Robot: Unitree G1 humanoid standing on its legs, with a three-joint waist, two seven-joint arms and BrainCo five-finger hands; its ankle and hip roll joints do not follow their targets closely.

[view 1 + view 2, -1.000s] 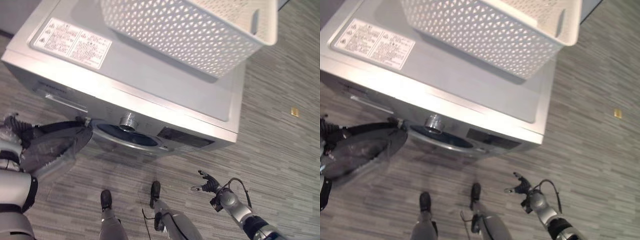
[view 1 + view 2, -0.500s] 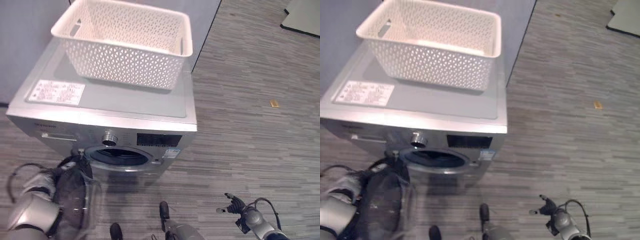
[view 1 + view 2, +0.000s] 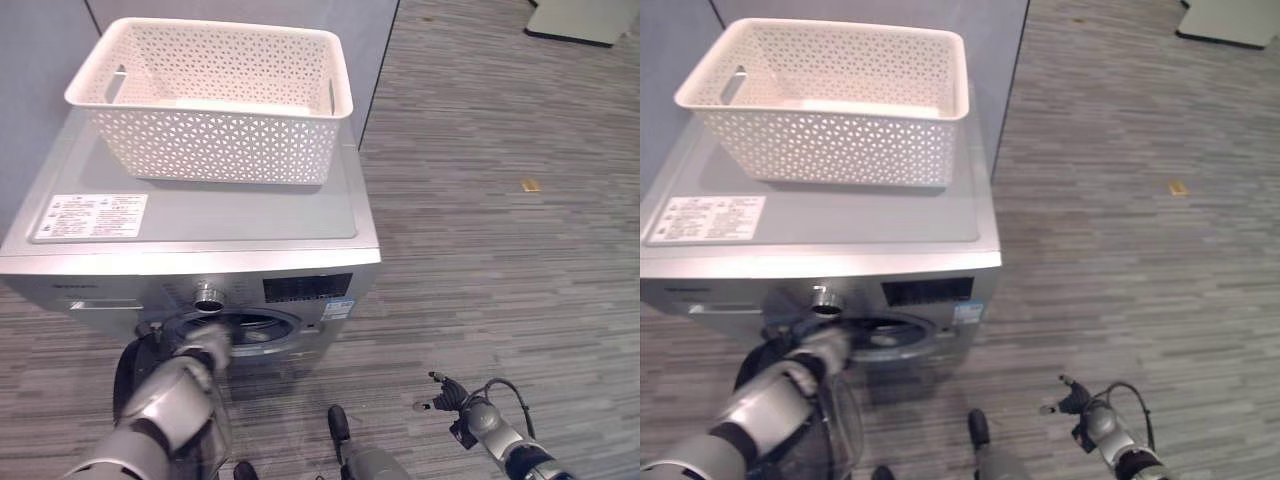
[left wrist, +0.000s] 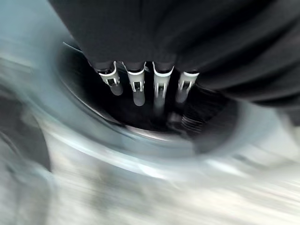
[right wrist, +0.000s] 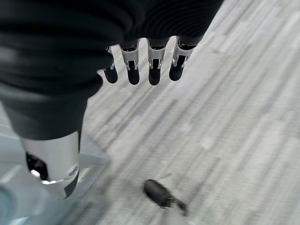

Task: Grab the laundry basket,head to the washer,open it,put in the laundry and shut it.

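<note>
A white lattice laundry basket [image 3: 215,100] stands on top of the silver front-loading washer [image 3: 200,215]. The washer's round glass door [image 3: 840,425] is swung open at the lower left, which uncovers the dark drum opening [image 3: 250,328]. My left hand [image 3: 205,345] is at the opening's left rim. In the left wrist view its fingers [image 4: 138,89] are straight and point into the drum, holding nothing. My right hand [image 3: 447,392] hangs low over the floor to the washer's right, with its fingers [image 5: 140,65] straight and empty.
A grey partition wall [image 3: 250,12] rises behind the washer. Striped grey floor stretches to the right, with a small yellow tag [image 3: 529,185] on it and a pale mat [image 3: 580,15] at the far right corner.
The camera has swung, so the whole scene has shifted. My left arm has left the open door and reached across to the drum opening. The right hand stays low at the right.
</note>
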